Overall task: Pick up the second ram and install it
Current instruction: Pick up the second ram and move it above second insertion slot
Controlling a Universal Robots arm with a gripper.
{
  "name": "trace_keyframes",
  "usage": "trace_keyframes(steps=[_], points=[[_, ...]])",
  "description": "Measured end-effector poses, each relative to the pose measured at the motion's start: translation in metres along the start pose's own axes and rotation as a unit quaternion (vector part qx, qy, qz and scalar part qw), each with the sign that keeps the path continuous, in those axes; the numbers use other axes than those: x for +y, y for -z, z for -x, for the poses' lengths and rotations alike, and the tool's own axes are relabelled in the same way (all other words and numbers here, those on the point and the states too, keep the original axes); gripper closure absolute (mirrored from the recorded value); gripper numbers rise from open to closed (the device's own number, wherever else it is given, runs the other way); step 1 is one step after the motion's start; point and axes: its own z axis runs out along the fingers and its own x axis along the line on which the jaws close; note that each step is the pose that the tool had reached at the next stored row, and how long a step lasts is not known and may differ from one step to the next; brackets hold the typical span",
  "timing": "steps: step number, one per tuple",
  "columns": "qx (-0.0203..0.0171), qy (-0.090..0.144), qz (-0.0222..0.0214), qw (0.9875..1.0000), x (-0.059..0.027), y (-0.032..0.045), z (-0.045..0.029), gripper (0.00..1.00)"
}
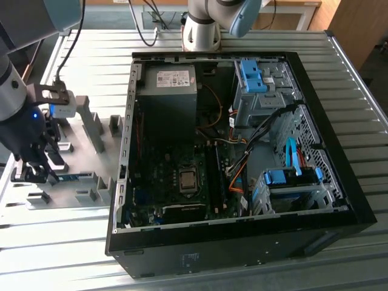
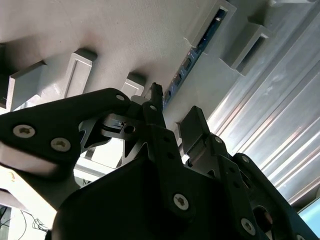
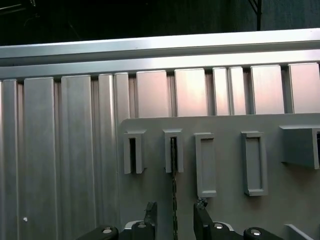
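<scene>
A slatted metal table (image 1: 91, 45) carries everything. On it an open computer case (image 1: 242, 257) is laid on its side, so that the motherboard (image 1: 151, 179) faces upward and can be reached from above. At nine o'clock of the case in the exterior view, a grey fixture plate (image 1: 76, 151) is set flat, apart from the case; this is judged to present parts at fixed places. The gripper (image 1: 41, 168) is held low over the plate, toward its eight o'clock. The second ram (image 1: 70, 177) is stood on its long edge in slotted blocks (image 3: 173, 150) on the plate, which is judged to leave both flat faces free for gripping. In the first wrist view the fingers (image 3: 150, 212) are seen parted, one on each side of the stick, with a narrow gap on either side. Nothing is gripped, and the ram is not yet lifted from its blocks.
</scene>
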Motion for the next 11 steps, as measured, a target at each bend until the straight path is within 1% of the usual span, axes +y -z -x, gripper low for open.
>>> trace_keyframes(steps=[6, 11], points=[[-0.0001, 0.001, -0.0003, 1.0000, -0.0001, -0.0098, -0.0005, 0.58], [-0.0001, 0.003, -0.0014, 1.0000, 0.0004, -0.0157, -0.0016, 0.60]])
